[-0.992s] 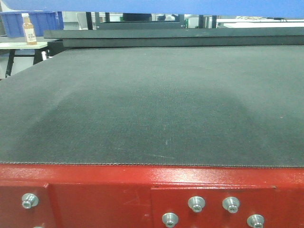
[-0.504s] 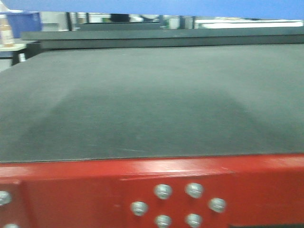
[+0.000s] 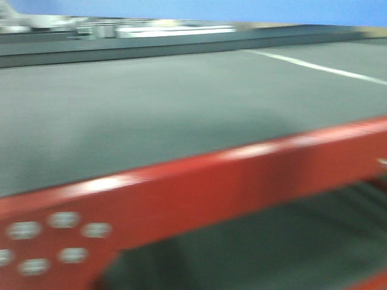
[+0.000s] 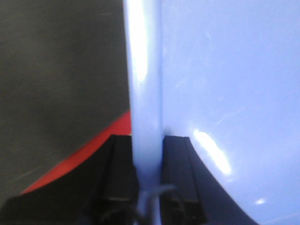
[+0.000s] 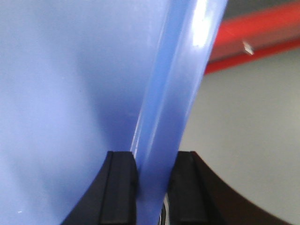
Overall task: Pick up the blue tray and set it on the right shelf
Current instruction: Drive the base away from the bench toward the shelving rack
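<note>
Sliding leftward since half a second ago, the red table frame (image 3: pixel 211 187) now slants across the front view. Nearest, left gripper (image 4: pixel 147 145) and right gripper (image 5: pixel 153 159) each pinch the blue tray (image 4: pixel 225 93) rim; beyond lies the dark mat (image 3: pixel 151 103), the tray's edge overhead

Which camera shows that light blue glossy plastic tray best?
The right wrist view, narrowly: the light blue glossy plastic tray fills most of it, rim pinched in the right gripper. The left wrist view is similar, rim in the left gripper. The front view catches only a blurred blue strip on top.
</note>
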